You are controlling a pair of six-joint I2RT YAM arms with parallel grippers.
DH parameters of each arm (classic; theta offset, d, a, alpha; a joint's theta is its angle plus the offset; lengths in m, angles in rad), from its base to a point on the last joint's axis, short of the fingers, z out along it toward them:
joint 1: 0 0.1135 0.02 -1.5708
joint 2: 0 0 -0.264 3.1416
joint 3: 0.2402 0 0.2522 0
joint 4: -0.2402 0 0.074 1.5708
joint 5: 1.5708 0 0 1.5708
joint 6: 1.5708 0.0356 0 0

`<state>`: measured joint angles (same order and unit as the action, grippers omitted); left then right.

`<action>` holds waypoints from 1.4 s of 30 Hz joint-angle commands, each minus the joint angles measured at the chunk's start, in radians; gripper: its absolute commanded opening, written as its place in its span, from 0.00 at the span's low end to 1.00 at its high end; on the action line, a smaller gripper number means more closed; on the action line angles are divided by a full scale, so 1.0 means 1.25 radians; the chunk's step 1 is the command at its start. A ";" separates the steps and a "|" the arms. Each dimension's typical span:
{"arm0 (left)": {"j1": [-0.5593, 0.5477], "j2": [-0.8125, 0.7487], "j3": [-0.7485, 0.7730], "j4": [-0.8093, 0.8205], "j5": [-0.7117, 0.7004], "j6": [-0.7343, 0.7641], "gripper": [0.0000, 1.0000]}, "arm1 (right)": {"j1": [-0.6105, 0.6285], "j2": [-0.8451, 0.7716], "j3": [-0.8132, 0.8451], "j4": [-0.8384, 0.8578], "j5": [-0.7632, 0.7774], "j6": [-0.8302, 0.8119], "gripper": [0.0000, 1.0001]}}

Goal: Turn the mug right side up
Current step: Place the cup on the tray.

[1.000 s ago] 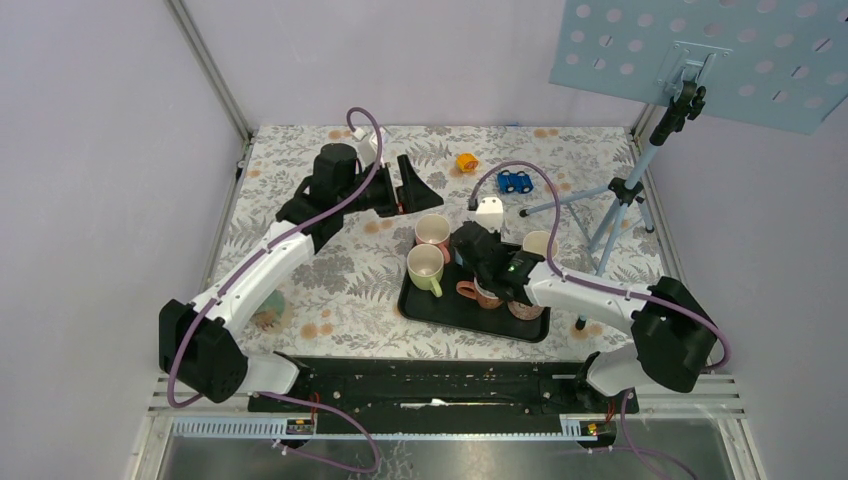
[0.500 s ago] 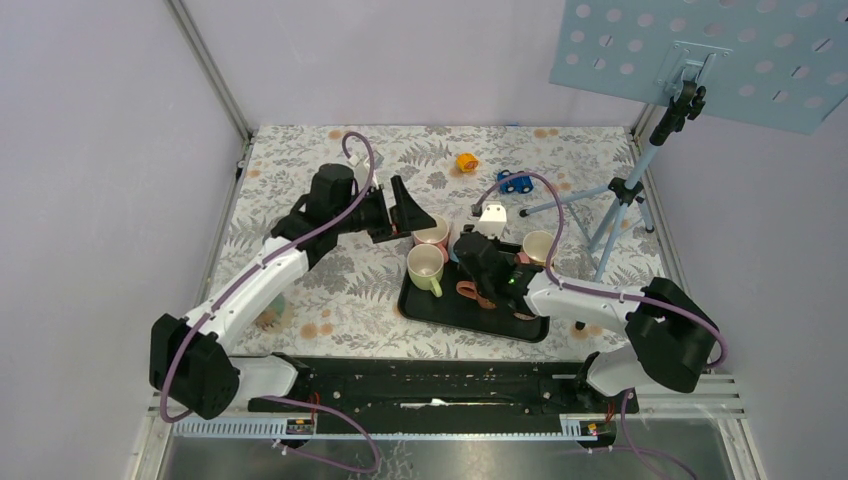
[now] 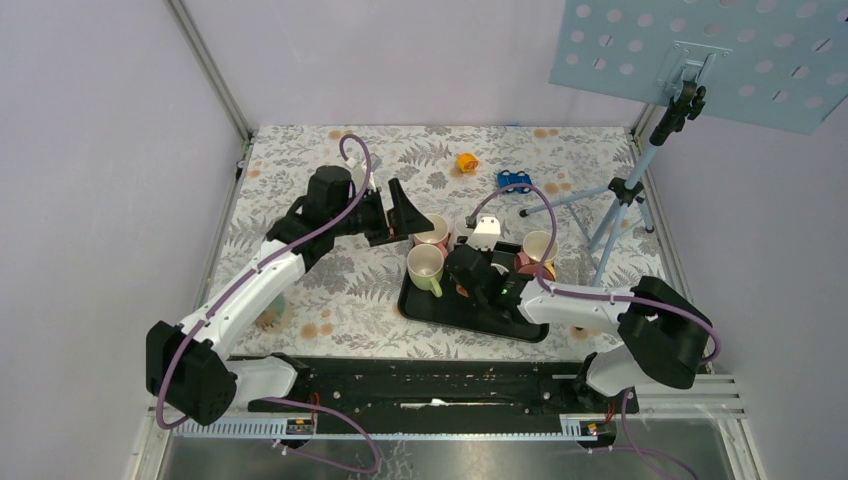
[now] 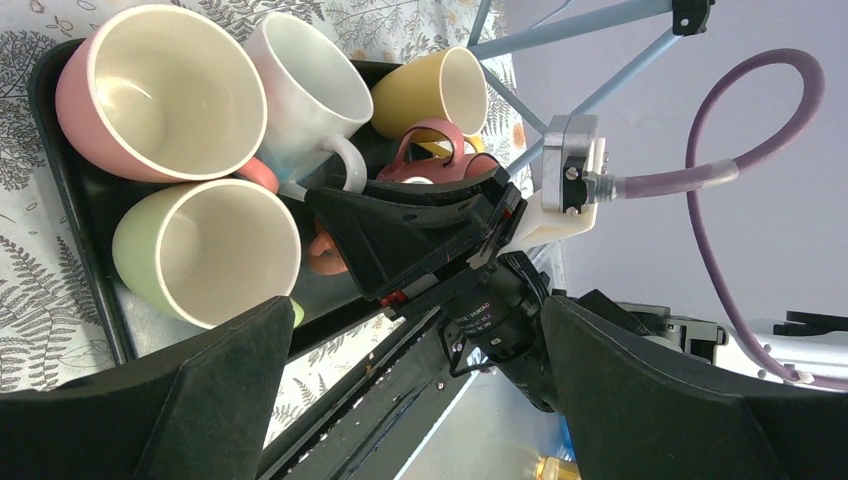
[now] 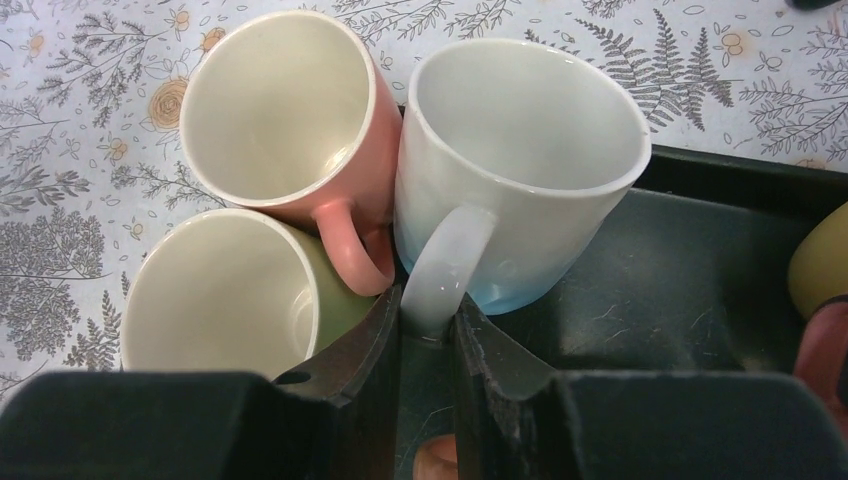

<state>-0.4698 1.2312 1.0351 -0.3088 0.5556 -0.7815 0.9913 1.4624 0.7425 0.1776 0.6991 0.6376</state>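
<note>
The white ceramic mug [image 5: 520,170] now stands mouth-up on the black plastic tray [image 5: 680,290], in the tray's 12 o'clock part as the top view has it. Its pale interior faces the same way as those of the mugs beside it, so the turn itself looks done. Its foot appears to rest on the tray floor, though the contact line is partly hidden behind the handle.

The right hand [image 5: 428,320] is closed on that mug's handle, one finger on each side of the loop, reaching in from the mug's 6 o'clock. What seems left is small: let go of the handle and draw the arm back without tipping the mug.

That needs care, because the mug is crowded. In the right wrist view the pink glazed mug [image 5: 280,110] touches it at 9 o'clock, with its own handle pointing down beside the gripped one. The pale green mug [image 5: 220,300] sits at 8 o'clock, just beside the left finger. A yellow mug [image 5: 820,260] shows at 3 o'clock, apart from it.

The left hand [image 3: 405,215] hangs with its jaws spread wide and holding nothing, above the floral-patterned table [image 3: 300,160], just beside the tray's 10 o'clock corner.
</note>
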 commanded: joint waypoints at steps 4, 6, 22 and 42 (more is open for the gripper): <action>0.006 -0.031 0.006 -0.001 -0.003 0.020 0.99 | 0.008 0.020 -0.006 -0.024 0.002 0.056 0.00; 0.006 -0.032 0.005 -0.001 -0.003 0.020 0.99 | 0.008 0.029 0.006 -0.047 -0.005 0.056 0.00; 0.008 -0.032 0.011 -0.009 -0.004 0.023 0.99 | 0.008 0.036 0.004 -0.088 -0.024 0.071 0.19; 0.009 -0.031 0.017 -0.011 -0.003 0.023 0.99 | 0.008 0.044 0.021 -0.133 -0.028 0.092 0.37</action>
<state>-0.4633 1.2171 1.0351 -0.3470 0.5549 -0.7662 1.0069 1.5105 0.7650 0.1020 0.6247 0.7425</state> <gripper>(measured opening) 0.987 0.357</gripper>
